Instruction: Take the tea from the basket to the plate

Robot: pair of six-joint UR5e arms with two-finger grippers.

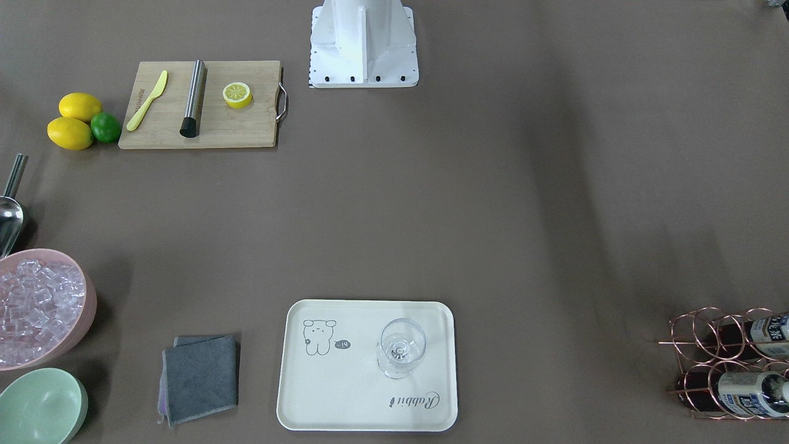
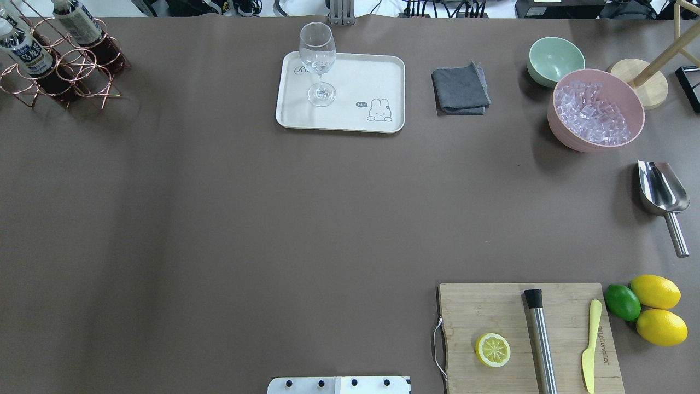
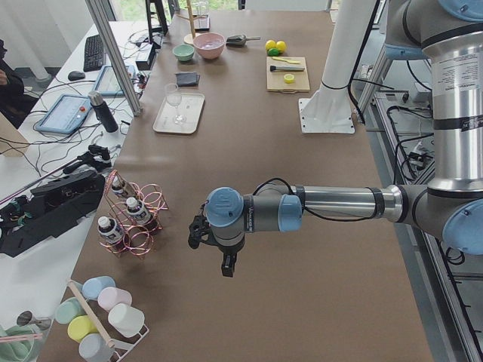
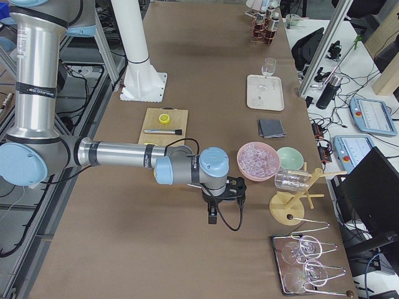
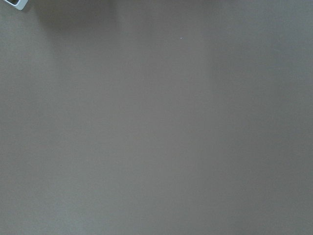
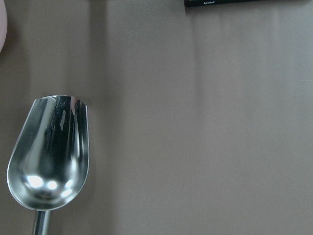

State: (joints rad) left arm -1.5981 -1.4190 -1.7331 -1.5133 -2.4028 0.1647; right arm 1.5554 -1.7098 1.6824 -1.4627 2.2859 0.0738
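Observation:
The copper wire basket (image 2: 82, 61) stands at the table's far left corner and holds the tea bottles (image 2: 25, 48), dark drink with white caps; three show in the exterior left view (image 3: 136, 210). The cream plate (image 2: 350, 112) with a bear drawing lies at the far middle and carries a wine glass (image 2: 318, 60). My left gripper (image 3: 198, 231) hovers over bare table beside the basket. My right gripper (image 4: 232, 187) hovers near the pink bowl. Both show only in side views, so I cannot tell whether they are open or shut.
A pink bowl of ice (image 2: 596, 112), a green bowl (image 2: 553, 59), a grey cloth (image 2: 460, 88) and a steel scoop (image 2: 661, 191) lie at the right. A cutting board (image 2: 525, 334) with a lemon half, muddler and knife sits at the near right, beside lemons (image 2: 656, 291).

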